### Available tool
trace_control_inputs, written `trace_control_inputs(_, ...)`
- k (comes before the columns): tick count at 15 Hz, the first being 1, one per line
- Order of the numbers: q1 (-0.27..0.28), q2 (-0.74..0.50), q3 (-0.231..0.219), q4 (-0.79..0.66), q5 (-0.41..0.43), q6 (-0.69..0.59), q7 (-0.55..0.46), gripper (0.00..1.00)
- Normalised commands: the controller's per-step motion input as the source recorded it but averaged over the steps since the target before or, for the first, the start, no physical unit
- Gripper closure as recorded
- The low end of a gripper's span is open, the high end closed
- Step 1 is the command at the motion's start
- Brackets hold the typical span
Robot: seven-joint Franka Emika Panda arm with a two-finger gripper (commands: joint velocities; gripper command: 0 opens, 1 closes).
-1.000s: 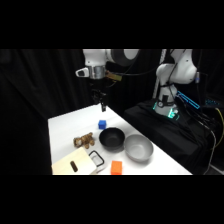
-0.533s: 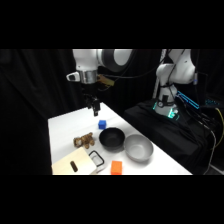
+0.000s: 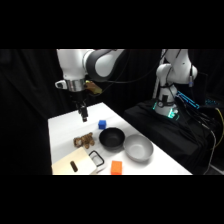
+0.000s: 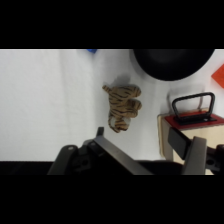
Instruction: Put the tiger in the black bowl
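1. While I hang above the white tabletop [image 3: 62, 127], my jaws [image 3: 83, 117] sit at the side view's centre left, empty and fully open.
2. The tiger [image 4: 123, 107] lies mid-frame in my wrist view (on its side, touching nothing).
3. The black bowl [image 3: 112, 138] rests just right of the tiger, with the blue cube [image 3: 102, 124] behind and the grey bowl [image 3: 138, 148] further right.

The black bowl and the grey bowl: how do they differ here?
The black bowl is glossy black; the grey bowl is light grey. The black bowl looks slightly smaller than the grey one. The black bowl lies nearer the tiger and the blue cube; the grey bowl lies on its far side from them. Both are round, upright, apparently empty, side by side on the white table.
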Motion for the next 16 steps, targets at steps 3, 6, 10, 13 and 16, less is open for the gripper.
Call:
trace_control_inputs(3,-0.058,0.36,0.023,0.32,0.062,0.06,0.02,0.00)
trace_control_inputs(6,-0.038,0.33,0.057,0.28,0.091,0.07,0.03,0.00)
trace_control_inputs(10,-0.054,0.29,0.078,0.28,0.123,0.10,0.00,0.00)
trace_control_inputs(13,-0.074,0.28,0.077,0.27,0.125,0.14,-0.03,0.00)
trace_control_inputs(16,-0.077,0.24,0.057,0.25,0.090,0.13,-0.03,0.00)
